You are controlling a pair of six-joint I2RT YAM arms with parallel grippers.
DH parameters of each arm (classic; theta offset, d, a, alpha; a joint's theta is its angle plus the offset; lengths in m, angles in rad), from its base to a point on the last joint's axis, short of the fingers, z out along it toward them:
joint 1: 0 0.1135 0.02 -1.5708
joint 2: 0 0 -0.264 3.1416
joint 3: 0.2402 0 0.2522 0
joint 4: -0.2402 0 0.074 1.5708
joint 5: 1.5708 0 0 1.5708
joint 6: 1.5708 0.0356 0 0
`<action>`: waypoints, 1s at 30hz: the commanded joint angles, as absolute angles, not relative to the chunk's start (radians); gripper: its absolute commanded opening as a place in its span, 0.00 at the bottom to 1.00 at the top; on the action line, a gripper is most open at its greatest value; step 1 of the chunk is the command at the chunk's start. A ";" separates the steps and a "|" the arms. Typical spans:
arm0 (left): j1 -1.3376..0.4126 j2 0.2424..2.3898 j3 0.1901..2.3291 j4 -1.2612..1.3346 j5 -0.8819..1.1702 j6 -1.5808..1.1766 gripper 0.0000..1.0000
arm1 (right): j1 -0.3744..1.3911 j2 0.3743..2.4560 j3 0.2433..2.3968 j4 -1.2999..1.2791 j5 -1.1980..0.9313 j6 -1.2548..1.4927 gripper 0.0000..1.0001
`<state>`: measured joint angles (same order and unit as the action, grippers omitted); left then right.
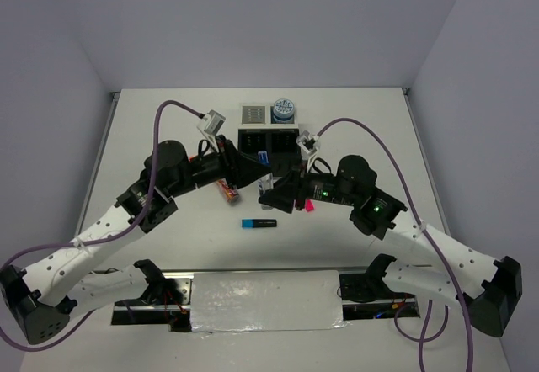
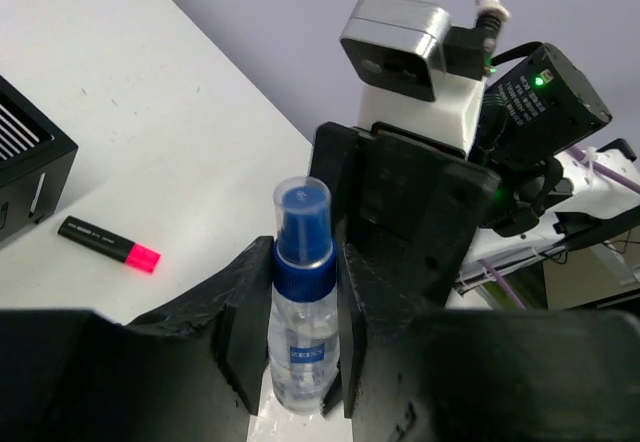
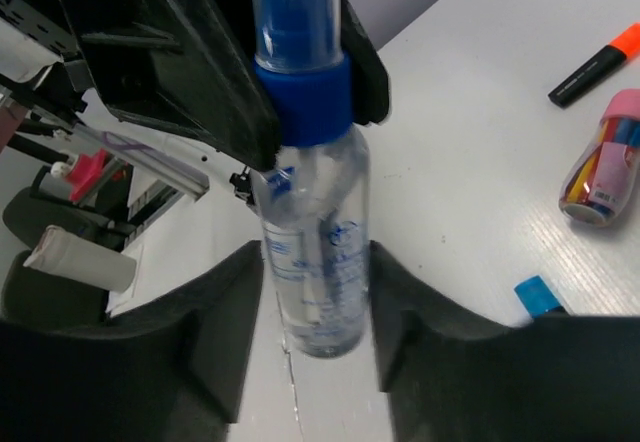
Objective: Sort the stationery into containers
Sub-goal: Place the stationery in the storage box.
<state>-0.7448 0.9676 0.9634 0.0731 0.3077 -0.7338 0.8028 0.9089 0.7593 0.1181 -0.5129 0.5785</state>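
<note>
Left wrist: item one, a small spray bottle (image 2: 303,332), clear body, blue collar and cap, upright. My left gripper (image 2: 303,252) is pinching it, with the fingers pressing both sides up to the collar.

My right gripper (image 3: 315,252) is around the lower body of the same bottle. It is opening to let go of the bottle, as far as I can see (which pair is bearing the weight I cannot tell). The bottle is hanging clear of the table (image 1: 168,136), over its middle and just in front of the black box (image 1: 269,130).

Step, as I am judging it: a hand-over between my two grippers, with the bottle not yet in any container. The next move is calling for one pair to let go cleanly while the other grips, then a short carry to a compartment.

Loose stationery, nearest first:
- A blue highlighter (image 1: 258,223) is lying toward my bases.
- A pink-red highlighter (image 2: 108,243) is lying beside my right gripper.
- A pink-capped bottle with multicoloured contents (image 3: 603,167) and an orange highlighter (image 3: 595,62) are lying near each other on the left gripper's side.

Farther off, a grey tray (image 1: 253,113) is sitting behind the box, and a patterned roll (image 1: 284,108) is sitting just to its right.

In the way: both wrists are crowding over the box's near edge, so whichever arm carries will need the other to back off. The marker below is risking a knock.
</note>
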 commanded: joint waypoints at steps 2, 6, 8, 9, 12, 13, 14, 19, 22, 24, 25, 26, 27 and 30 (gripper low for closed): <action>-0.747 0.989 0.994 0.101 0.269 -0.684 0.00 | 0.816 0.891 0.790 0.189 -0.494 0.549 0.84; -0.747 0.986 1.029 0.026 0.090 -0.600 0.00 | 0.790 0.833 0.744 0.074 -0.309 0.525 1.00; -0.746 1.005 1.070 0.003 -0.001 -0.558 0.00 | 0.761 0.816 0.732 0.022 -0.232 0.502 1.00; -0.742 1.023 1.083 0.003 -0.043 -0.534 0.00 | 0.744 0.813 0.720 0.008 -0.204 0.499 1.00; -0.742 1.057 1.124 0.006 -0.209 -0.468 0.00 | 0.720 0.804 0.709 -0.083 -0.071 0.497 1.00; -0.742 1.087 1.129 0.021 -0.263 -0.447 0.00 | 0.698 0.799 0.707 -0.110 -0.033 0.512 1.00; -0.739 1.103 1.123 0.090 -0.317 -0.428 0.00 | 0.687 0.790 0.703 -0.153 0.035 0.524 1.00; -0.686 1.247 1.071 0.424 -0.437 -0.313 0.00 | 0.673 0.739 0.680 -0.190 0.031 0.517 1.00; -0.644 1.354 1.092 0.572 -0.427 -0.249 0.00 | 0.672 0.699 0.664 -0.207 0.014 0.505 1.00; -0.614 1.409 1.155 0.589 -0.414 -0.200 0.00 | 0.673 0.672 0.649 -0.216 0.005 0.494 1.00; -0.601 1.461 1.184 0.619 -0.404 -0.192 0.00 | 0.673 0.664 0.644 -0.216 -0.023 0.485 1.00; -0.589 1.485 1.195 0.638 -0.388 -0.186 0.00 | 0.673 0.651 0.643 -0.222 -0.026 0.477 1.00; -0.554 1.511 1.206 0.649 -0.368 -0.193 0.00 | 0.673 0.646 0.646 -0.229 -0.025 0.466 1.00; -0.493 1.598 1.239 0.683 -0.289 -0.228 0.00 | 0.673 0.647 0.666 -0.247 -0.026 0.443 1.00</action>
